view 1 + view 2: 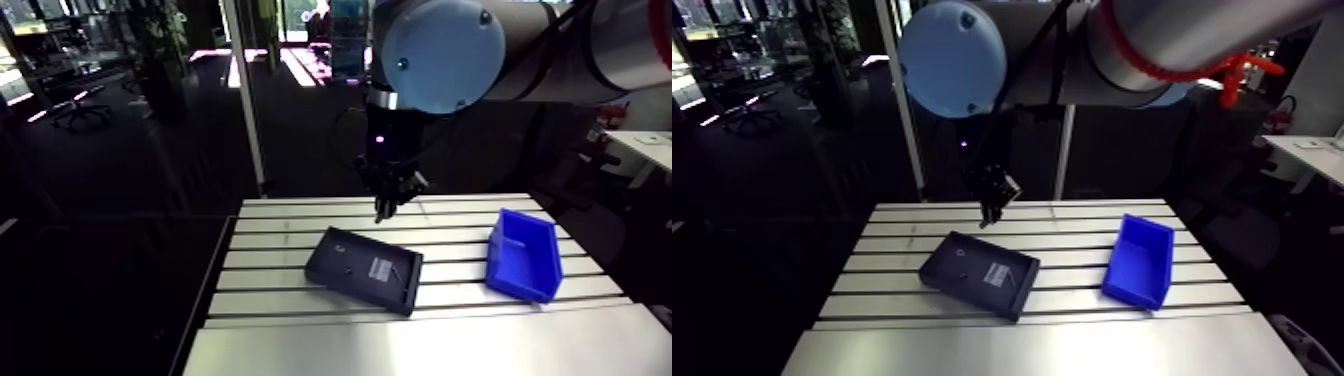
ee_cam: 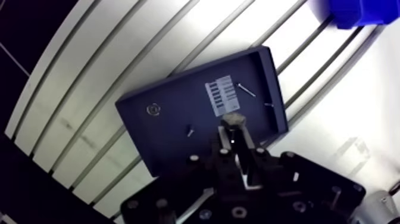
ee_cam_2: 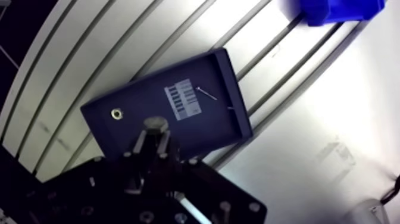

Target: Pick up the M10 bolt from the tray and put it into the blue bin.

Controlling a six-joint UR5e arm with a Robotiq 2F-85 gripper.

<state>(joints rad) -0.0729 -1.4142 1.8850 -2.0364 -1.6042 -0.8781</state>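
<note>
- Two-fingered tool [image 2: 236,134] is closed on the M10 bolt [image 2: 233,121]; the bolt's grey hexagonal head shows at the fingertips, pinched between both fingers.
- Seen from the wrist, the held bolt sits over the dark tray [image 2: 172,119], above the part of its floor just beside the white label [image 2: 221,96].
- Seen from the arm, the tool hangs above the tray's far edge, raised clear of it.
- Flat, rectangular and low-walled, the tray lies on the slotted metal counter [image 1: 420,345], turned at an angle to the slots.
- Inside the tray, the printed label lies toward one short end.
- A thin metal pin [image 2: 246,90] lies just beside the label, on the side nearer the tray's short wall.
- A small round ring-shaped part [image 2: 153,109] rests near the tray's opposite end, well apart from the label.
- A tiny screw [image 2: 190,130] lies between the ring-shaped part and the held bolt.
- Off the short end of the tray nearest the label stands the blue bin [image 1: 523,255], on the same counter, apart from the tray, its open side facing up.
</note>
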